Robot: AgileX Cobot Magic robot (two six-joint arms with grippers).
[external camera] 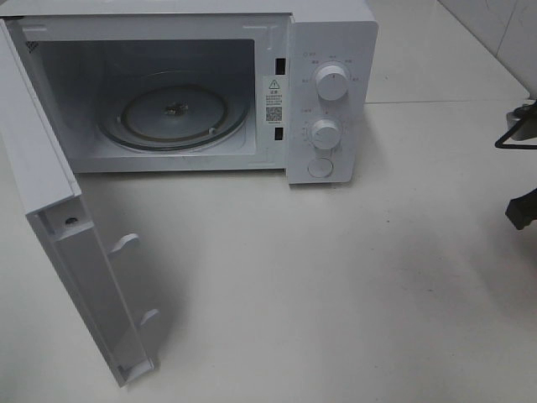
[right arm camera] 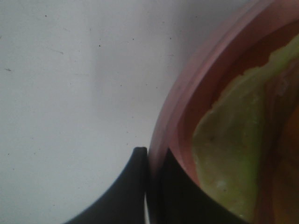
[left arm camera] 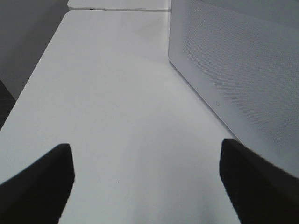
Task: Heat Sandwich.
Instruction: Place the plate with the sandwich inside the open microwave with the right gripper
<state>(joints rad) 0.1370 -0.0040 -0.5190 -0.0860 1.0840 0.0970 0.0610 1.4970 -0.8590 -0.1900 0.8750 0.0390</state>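
Observation:
The sandwich (right arm camera: 233,154) shows only in the right wrist view, as green lettuce and a red-orange layer lying on the round pink plate (right arm camera: 196,88). My right gripper (right arm camera: 152,179) is shut on the plate's rim, one finger outside it and one inside. In the exterior high view only part of the right arm (external camera: 522,208) shows at the right edge; plate and sandwich are out of that view. My left gripper (left arm camera: 147,182) is open and empty above the white table, beside the microwave door (left arm camera: 243,70).
The white microwave (external camera: 331,50) stands at the back with its door (external camera: 50,210) swung wide open to the left. Its glass turntable (external camera: 176,109) is bare. Two knobs (external camera: 331,82) and a button are on its right panel. White table (external camera: 336,294) stretches in front.

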